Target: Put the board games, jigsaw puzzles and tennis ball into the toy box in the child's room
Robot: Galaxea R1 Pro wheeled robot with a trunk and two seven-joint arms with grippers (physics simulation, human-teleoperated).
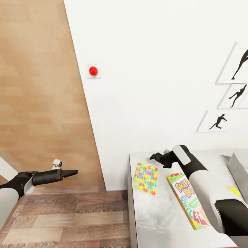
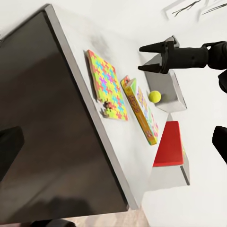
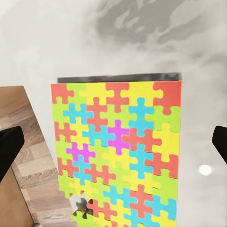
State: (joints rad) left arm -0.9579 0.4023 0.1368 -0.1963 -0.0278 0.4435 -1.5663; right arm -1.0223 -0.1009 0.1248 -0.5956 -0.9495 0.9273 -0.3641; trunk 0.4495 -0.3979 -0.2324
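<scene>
On the pale table (image 1: 155, 220) lies a jigsaw puzzle (image 1: 145, 178) box with a multicoloured mosaic top, near the table's left end. To its right lies the long Skip-Bo board game (image 1: 187, 201). My right gripper (image 1: 156, 158) hovers open over the puzzle's far edge, and the right wrist view looks straight down on the puzzle (image 3: 116, 151) between the fingertips. The tennis ball (image 2: 154, 96) rests against the grey toy box (image 2: 172, 87), whose wall shows at the right edge of the head view (image 1: 237, 168). Out over the floor left of the table, my left gripper (image 1: 73, 171) is open and holds nothing.
A white wall with a red round button (image 1: 93, 71) and black silhouette pictures (image 1: 220, 121) stands behind the table. A wooden door (image 1: 38, 93) is at the left and wood-plank floor (image 1: 69, 217) below. A flat red thing (image 2: 169, 144) lies past the Skip-Bo box.
</scene>
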